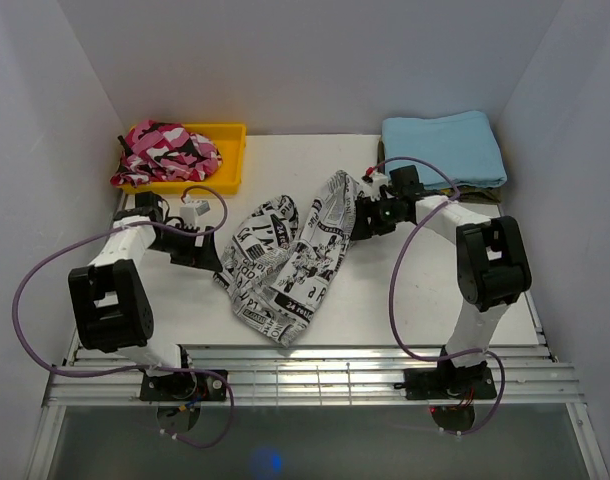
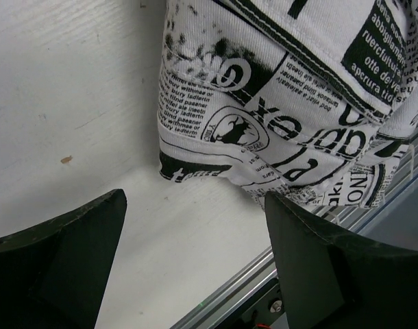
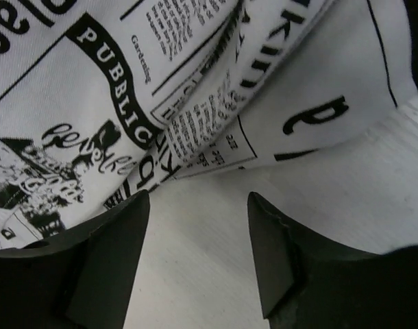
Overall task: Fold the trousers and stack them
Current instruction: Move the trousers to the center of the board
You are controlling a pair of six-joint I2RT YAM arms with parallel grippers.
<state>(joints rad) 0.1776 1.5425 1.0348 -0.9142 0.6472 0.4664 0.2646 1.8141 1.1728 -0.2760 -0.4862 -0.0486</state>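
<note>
The trousers (image 1: 290, 255), white with black newspaper print, lie crumpled in a loose fold at the middle of the table. My left gripper (image 1: 213, 258) sits low at their left edge. In the left wrist view it (image 2: 195, 205) is open, with only bare table between its fingers and the trousers (image 2: 284, 89) just ahead. My right gripper (image 1: 363, 220) is at the trousers' upper right end. In the right wrist view it (image 3: 199, 205) stands open over bare table, with the cloth's (image 3: 127, 82) edge right at its fingertips.
A yellow tray (image 1: 233, 135) at the back left holds a pink camouflage garment (image 1: 170, 150). A folded light blue cloth (image 1: 443, 145) lies at the back right. A metal rail (image 1: 315, 365) runs along the near table edge. White walls close in both sides.
</note>
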